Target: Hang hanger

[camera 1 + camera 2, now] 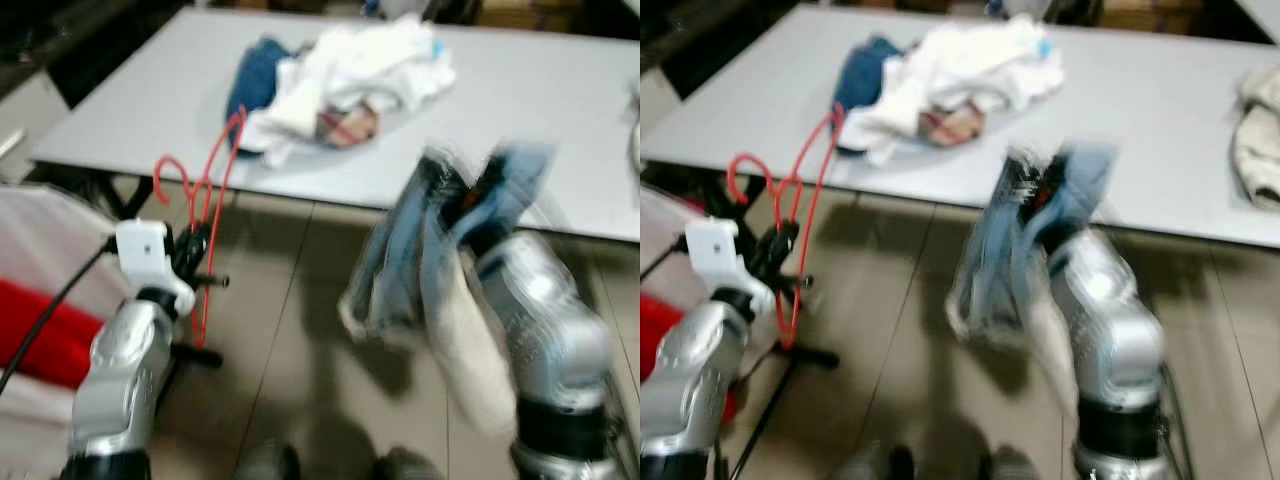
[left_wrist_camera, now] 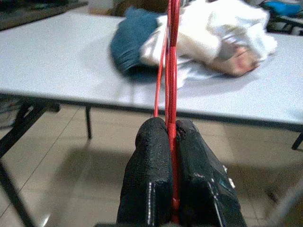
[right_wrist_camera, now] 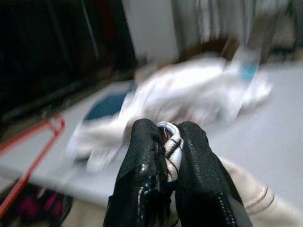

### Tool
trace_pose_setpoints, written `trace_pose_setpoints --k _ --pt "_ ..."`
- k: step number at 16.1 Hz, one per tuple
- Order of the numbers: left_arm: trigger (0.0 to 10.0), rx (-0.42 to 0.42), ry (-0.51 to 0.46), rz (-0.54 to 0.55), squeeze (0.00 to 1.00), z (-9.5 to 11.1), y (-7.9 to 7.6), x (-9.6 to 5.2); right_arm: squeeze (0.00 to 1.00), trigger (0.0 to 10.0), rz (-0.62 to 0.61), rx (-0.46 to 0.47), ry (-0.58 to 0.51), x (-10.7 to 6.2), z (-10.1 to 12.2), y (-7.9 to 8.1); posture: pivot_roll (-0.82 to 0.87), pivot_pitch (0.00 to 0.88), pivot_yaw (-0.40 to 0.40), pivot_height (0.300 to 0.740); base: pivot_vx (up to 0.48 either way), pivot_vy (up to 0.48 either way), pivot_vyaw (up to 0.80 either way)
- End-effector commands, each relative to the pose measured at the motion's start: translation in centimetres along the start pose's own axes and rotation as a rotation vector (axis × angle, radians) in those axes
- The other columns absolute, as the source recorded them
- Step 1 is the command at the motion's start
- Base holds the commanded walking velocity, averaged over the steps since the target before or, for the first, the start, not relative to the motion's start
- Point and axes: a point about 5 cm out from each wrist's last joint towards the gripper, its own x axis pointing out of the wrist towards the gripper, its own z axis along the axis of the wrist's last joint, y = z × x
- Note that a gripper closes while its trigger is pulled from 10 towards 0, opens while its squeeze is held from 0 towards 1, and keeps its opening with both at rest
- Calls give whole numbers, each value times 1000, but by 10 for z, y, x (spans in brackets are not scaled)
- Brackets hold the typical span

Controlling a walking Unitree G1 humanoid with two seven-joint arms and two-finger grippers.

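A thin red wire hanger point(image 1: 205, 215) stands upright at the left, in front of the grey table's edge. My left gripper point(image 1: 197, 255) is shut on its lower part, and the black fingers point(image 2: 151, 175) press the red wire point(image 2: 171, 71) between them. At the right, my right gripper point(image 3: 166, 146) is shut on a blue and white garment point(image 1: 430, 270) that hangs down beside the silver arm point(image 1: 545, 330). A white cord or fabric fold sits pinched between those fingers point(image 3: 142, 156). The right arm is blurred.
The grey table point(image 1: 540, 120) spans the back, bearing a pile of white and dark blue clothes point(image 1: 335, 80). More light cloth point(image 1: 1260, 130) lies at its right end. A white and red item point(image 1: 35, 310) and a black stand leg point(image 1: 790, 370) sit at my left, over tiled floor.
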Motion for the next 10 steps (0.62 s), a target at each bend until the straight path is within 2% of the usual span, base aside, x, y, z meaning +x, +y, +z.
trace_pose_setpoints --k 1,3,6,8,10 --pt "10000 -12 -25 4 0 6 -1 1 0 10000 31 -18 -107 2 30 3 -86 117 35 740 409 0 0" --pt "10000 -13 -41 11 0 11 1 2 0 10000 67 -56 -255 11 79 1 -87 116 35 740 409 0 0" --pt "10000 -10 -58 16 0 16 2 3 0 10000 77 -82 -377 14 121 2 -91 105 30 740 411 0 0" --pt "10000 -7 -73 17 0 21 3 5 0 10000 89 -83 -425 13 137 4 -93 101 32 740 411 0 0" --pt "10000 -3 -86 12 0 26 3 7 0 10000 93 -97 -385 14 133 2 -93 97 33 740 411 0 0"
